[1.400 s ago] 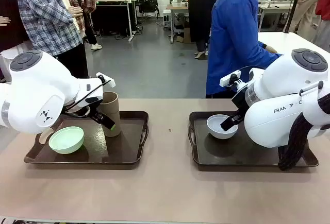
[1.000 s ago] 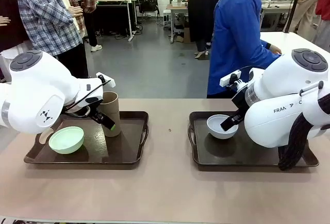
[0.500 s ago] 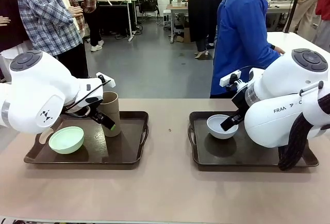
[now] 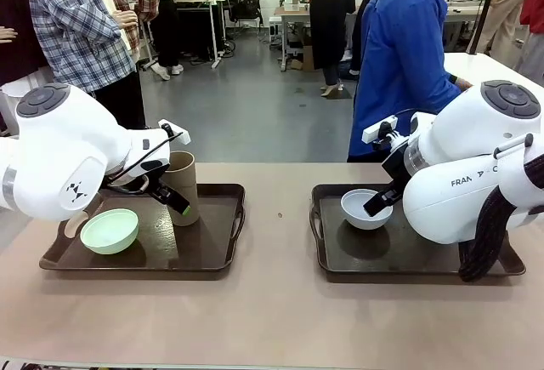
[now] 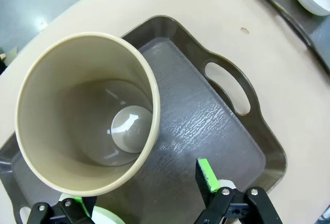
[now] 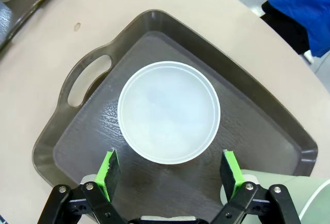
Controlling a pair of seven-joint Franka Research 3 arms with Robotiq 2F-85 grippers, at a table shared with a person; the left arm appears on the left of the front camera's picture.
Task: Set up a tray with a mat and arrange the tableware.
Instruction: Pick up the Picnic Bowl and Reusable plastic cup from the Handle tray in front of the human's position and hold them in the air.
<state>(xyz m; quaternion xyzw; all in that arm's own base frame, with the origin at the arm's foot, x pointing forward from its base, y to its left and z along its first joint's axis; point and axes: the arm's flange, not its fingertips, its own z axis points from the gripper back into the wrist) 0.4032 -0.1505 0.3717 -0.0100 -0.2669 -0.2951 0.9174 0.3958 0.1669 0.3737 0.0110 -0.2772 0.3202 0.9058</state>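
Observation:
A tall tan-brown cup (image 4: pixel 181 185) stands upright at the back of the left tray (image 4: pixel 217 255), and a mint-green bowl (image 4: pixel 110 230) sits at its front left. My left gripper (image 4: pixel 168 198) hangs open just beside that cup (image 5: pixel 87 110), fingers (image 5: pixel 206 175) apart and holding nothing. A white bowl (image 4: pixel 366 208) rests on the right tray (image 4: pixel 408 259). My right gripper (image 6: pixel 170 170) hovers open over the white bowl (image 6: pixel 169 112), one finger on each side of it and well clear. A pale-green cup (image 6: pixel 281 188) peeks in beside that gripper. Each tray holds a dark textured mat (image 5: pixel 196 126).
A person in a blue jacket (image 4: pixel 399 55) stands at the far side behind the right tray, and other people stand farther back left. Bare tan table (image 4: pixel 276 319) runs between the trays and along the front. The trays have handle cut-outs (image 6: pixel 85 80).
The person in blue has shifted slightly to the right. Both arms, the cups and the bowls have stayed still.

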